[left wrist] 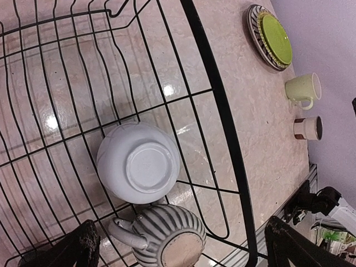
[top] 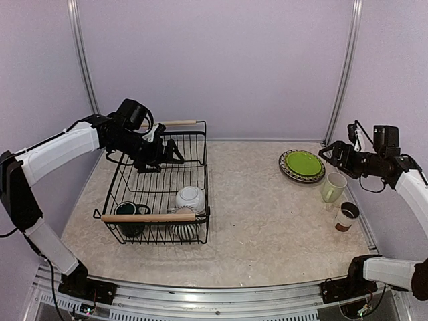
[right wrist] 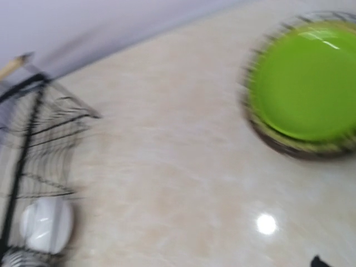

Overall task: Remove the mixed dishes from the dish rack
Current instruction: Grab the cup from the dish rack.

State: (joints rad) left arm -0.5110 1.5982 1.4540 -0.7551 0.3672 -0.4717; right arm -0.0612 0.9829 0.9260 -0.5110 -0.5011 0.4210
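The black wire dish rack (top: 200, 175) with wooden bar handles stands left of centre. In it are an upside-down white bowl (top: 190, 198), a striped mug (top: 184, 229) and a dark teal mug (top: 127, 214). My left gripper (top: 171, 152) hovers over the rack's far half, open and empty. In the left wrist view its fingertips (left wrist: 86, 247) show at the bottom corners, and the bowl (left wrist: 139, 164) and the striped mug (left wrist: 167, 236) lie further off. The lime-green plate (top: 303, 163) lies on the striped plate (top: 286, 171) at the right. My right gripper (top: 329, 152) is open and empty, in the air beside them.
A pale green mug (top: 332, 187) and a small cup with a brown band (top: 346, 216) stand on the table near the right edge, below the right gripper. The right wrist view is blurred and shows the green plate (right wrist: 306, 89) and the rack's corner (right wrist: 33, 144).
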